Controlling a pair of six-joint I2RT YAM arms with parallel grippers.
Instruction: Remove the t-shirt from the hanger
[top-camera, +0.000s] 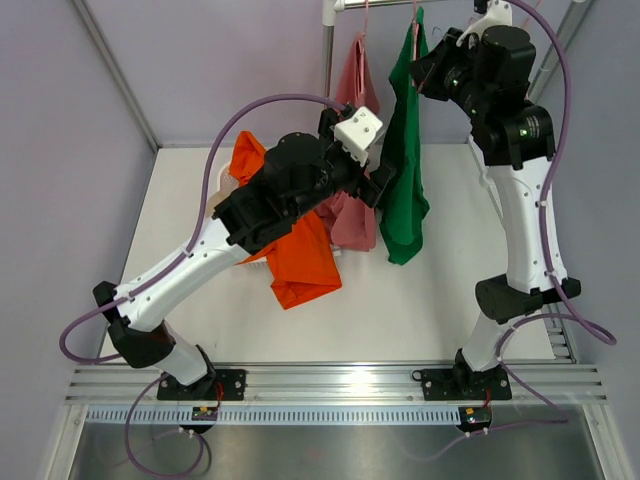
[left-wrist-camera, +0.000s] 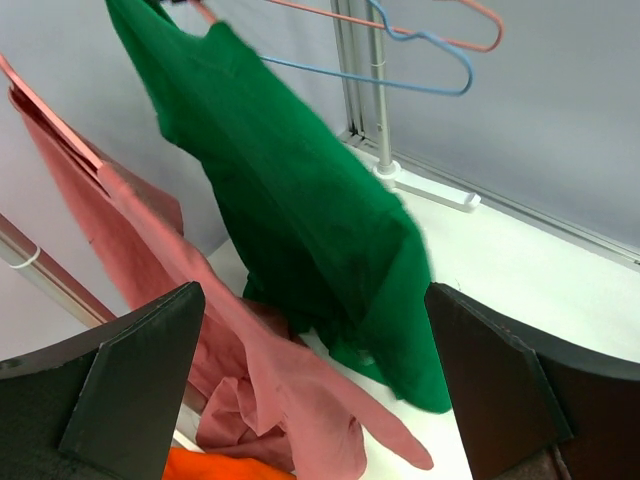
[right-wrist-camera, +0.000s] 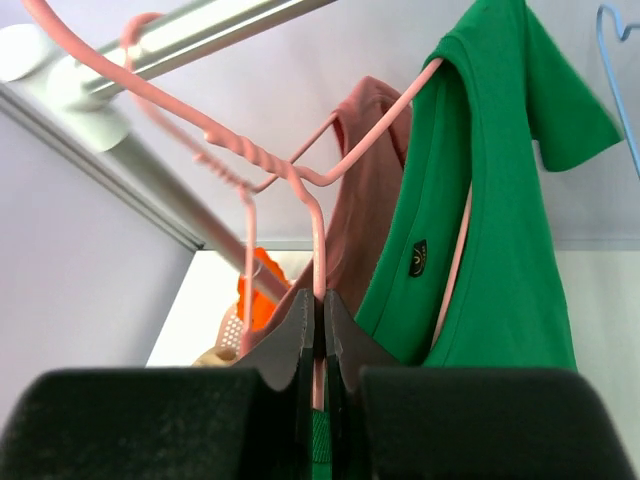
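At 12 o'clock in the top view, the shirt (top-camera: 405, 170) hangs green from a pink hanger (right-wrist-camera: 318, 240) on the rail (right-wrist-camera: 200, 25). Its long axis runs from 12 to 6, and the hem sags toward the table. The right gripper (right-wrist-camera: 322, 310) is pressed together on the hanger wire just under the twisted neck. From those jaws the collar and body lie at about 2 o'clock, close by. It looks to be the green shirt's own hanger, though the wires cross and this is not sure.

The left gripper (top-camera: 375, 185) is spread wide and pinches nothing. The shirt's lower half lies just beside it at 3 o'clock in the top view, and straight ahead between its fingers in its own camera. A pink shirt (left-wrist-camera: 150, 260) hangs at 9 o'clock of the green one.

The left arm is nearer the cloth, so pulling the shirt down along its long axis likely falls to it while the right steadies the hanger.
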